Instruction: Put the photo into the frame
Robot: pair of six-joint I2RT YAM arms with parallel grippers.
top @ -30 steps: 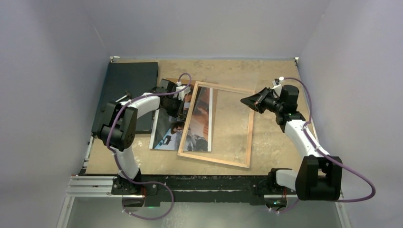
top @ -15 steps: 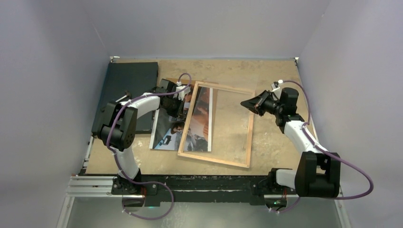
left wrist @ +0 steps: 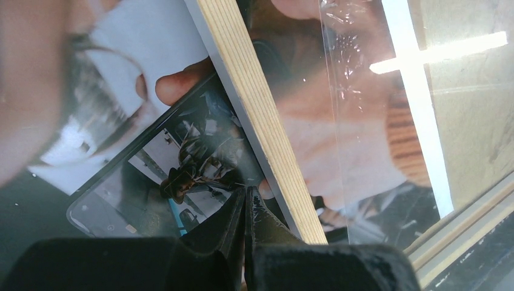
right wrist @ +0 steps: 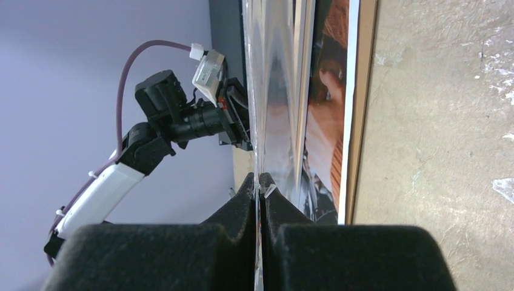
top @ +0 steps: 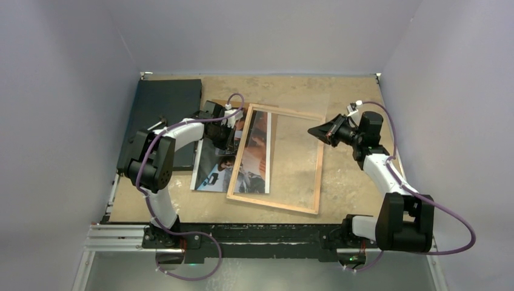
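The frame (top: 318, 176) lies flat mid-table with its wooden back up. The photo (top: 215, 167) lies face up under the frame's left rail (left wrist: 260, 115), part inside the frame and part sticking out to the left. My left gripper (top: 232, 134) is shut, its tips (left wrist: 245, 193) resting on the photo right beside that rail, with nothing seen between the jaws. My right gripper (top: 311, 130) hovers over the frame's upper right and is shut (right wrist: 259, 177) on the edge of a thin clear sheet (right wrist: 273, 91), which slopes down toward the photo (right wrist: 324, 121).
A flat black board (top: 163, 115) lies at the back left, partly under the left arm. The walls of the enclosure stand close on the left, back and right. Bare tabletop (top: 351, 182) shows right of the frame.
My right wrist has shifted slightly right and back, still holding the clear sheet. The left arm, frame and photo have not moved.
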